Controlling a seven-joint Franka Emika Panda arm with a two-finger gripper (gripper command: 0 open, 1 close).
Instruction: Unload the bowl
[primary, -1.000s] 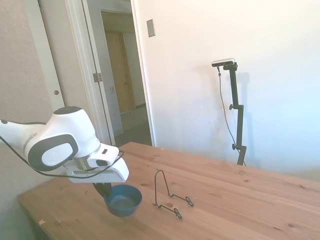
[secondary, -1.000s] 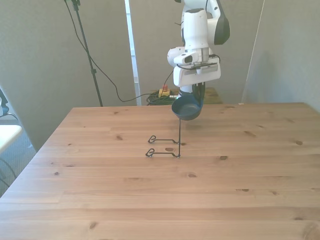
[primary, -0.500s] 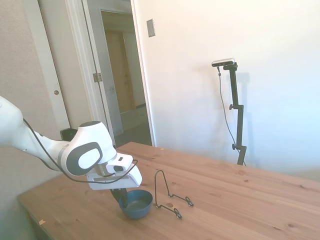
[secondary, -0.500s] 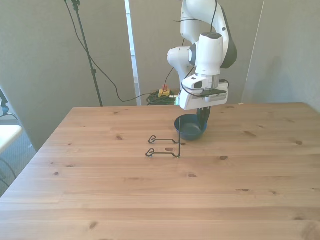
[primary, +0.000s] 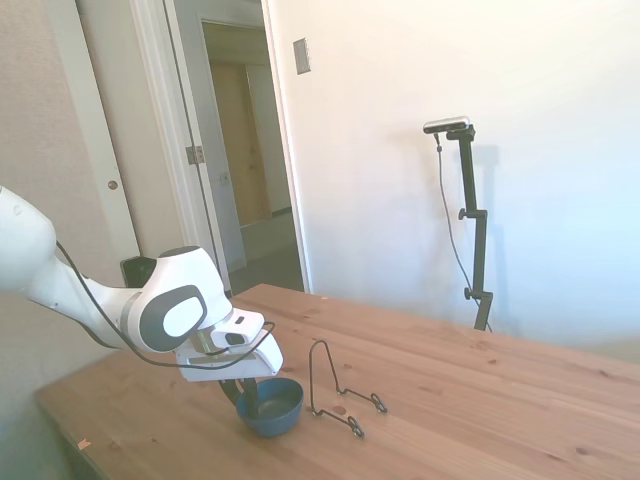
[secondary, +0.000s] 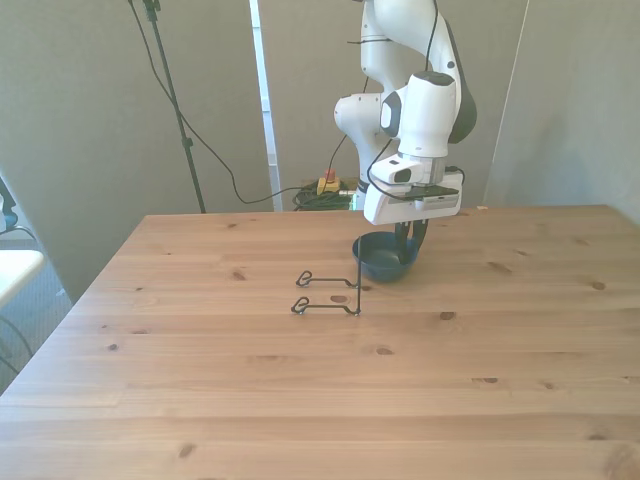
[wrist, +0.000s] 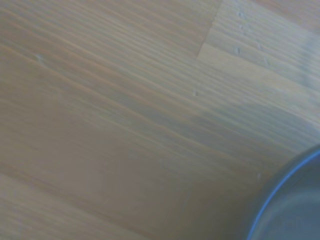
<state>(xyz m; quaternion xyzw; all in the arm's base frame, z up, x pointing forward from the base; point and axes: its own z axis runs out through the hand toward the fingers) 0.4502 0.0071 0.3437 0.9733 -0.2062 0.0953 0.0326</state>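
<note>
My pincer (secondary: 408, 236) was clamped on the front view's right rim of the bowl (secondary: 384, 261), which sat upright on the counter (secondary: 300, 400), just to the front view's right of the wire rack (secondary: 330, 292) and clear of it. In the wrist view the bowl's (wrist: 292, 205) rim curved over bare boards. Wide open wood ran from the bowl to the front view's near and right edges

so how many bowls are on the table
1. The blue bowl sits on the table under the end effector, just off the front view's right of the wire rack. Nothing seems hidden.
</note>
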